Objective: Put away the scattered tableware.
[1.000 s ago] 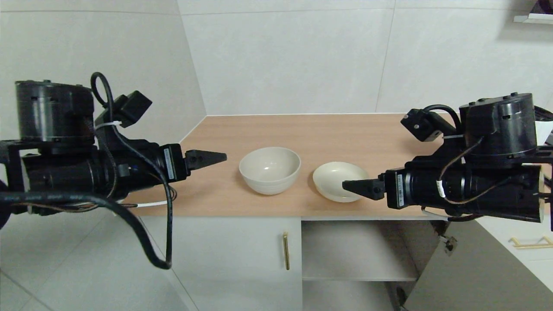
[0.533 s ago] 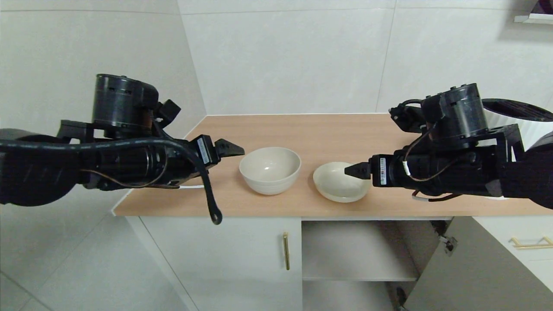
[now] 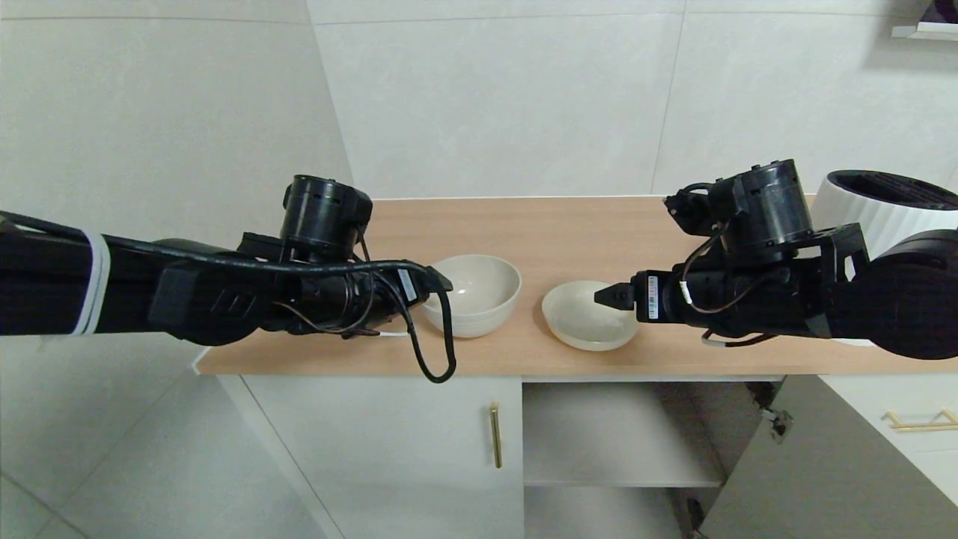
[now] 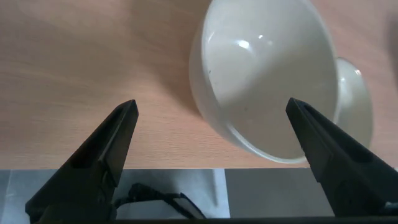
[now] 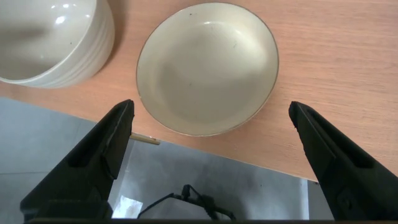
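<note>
Cream-white, the deep bowl [image 3: 468, 293] stands upright on the wooden table [image 3: 569, 224], near the front edge. The shallow bowl [image 3: 590, 314] sits just beside it on the robot's right, the two apart. The left pincer [image 4: 211, 106] is spread wide at the deep bowl's left side and holds nothing; whether a finger touches the rim I cannot tell. The right pincer [image 5: 211, 107] is also spread wide, above the shallow bowl's right part, and is empty. A white ribbed pot [image 3: 876, 206] stands at the table's right end, behind the right arm. Under the shallow bowl a cabinet [image 3: 621, 427] stands open, and a closed door [image 3: 419, 449] with a brass handle is beside it.
</note>
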Available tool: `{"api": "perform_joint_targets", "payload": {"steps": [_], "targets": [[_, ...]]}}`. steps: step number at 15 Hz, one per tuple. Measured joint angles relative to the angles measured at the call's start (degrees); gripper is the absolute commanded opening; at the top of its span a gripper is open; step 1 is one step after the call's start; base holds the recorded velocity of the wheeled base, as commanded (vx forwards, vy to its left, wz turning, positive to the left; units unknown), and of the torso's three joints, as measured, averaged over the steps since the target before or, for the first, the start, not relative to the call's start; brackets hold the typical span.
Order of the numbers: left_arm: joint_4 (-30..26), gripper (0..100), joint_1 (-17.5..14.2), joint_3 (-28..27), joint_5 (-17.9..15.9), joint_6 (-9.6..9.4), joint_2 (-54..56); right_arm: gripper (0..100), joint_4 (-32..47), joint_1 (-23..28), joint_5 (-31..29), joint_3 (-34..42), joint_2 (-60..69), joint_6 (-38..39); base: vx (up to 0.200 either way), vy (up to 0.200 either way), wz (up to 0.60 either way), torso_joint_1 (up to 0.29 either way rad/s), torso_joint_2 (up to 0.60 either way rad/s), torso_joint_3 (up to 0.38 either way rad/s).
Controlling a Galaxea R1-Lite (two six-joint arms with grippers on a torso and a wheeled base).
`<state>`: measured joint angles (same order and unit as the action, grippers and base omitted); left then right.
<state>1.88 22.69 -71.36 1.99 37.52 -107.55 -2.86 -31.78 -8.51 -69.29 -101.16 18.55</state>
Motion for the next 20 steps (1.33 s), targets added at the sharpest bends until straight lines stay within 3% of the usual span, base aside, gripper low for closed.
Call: {"api": "perform_joint_targets", "payload": {"steps": [2,3,15,20], "targets": [[1.27,100,0.05,0.00,0.01,0.00,-0.96,100,-0.02,0.00,-0.02,0.05,-0.05,0.05,0.000,0.000,0.00,0.000,0.00,0.000],[1.68,0,0.10,0.01,0.01,0.00,-1.30,100,-0.02,0.00,-0.02,0.02,-0.06,0.07,0.000,0.000,0.00,0.000,0.00,0.000],[1.68,0,0.24,0.23,0.01,0.13,-0.06,100,-0.02,0.00,-0.07,-0.33,-0.05,0.85,0.000,0.000,0.00,0.000,0.00,0.000],[1.65,0,0.24,0.41,0.01,0.16,0.83,100,-1.04,-0.09,-8.73,-2.51,-4.57,0.99,0.000,0.000,0.00,0.000,0.00,0.000]]}}
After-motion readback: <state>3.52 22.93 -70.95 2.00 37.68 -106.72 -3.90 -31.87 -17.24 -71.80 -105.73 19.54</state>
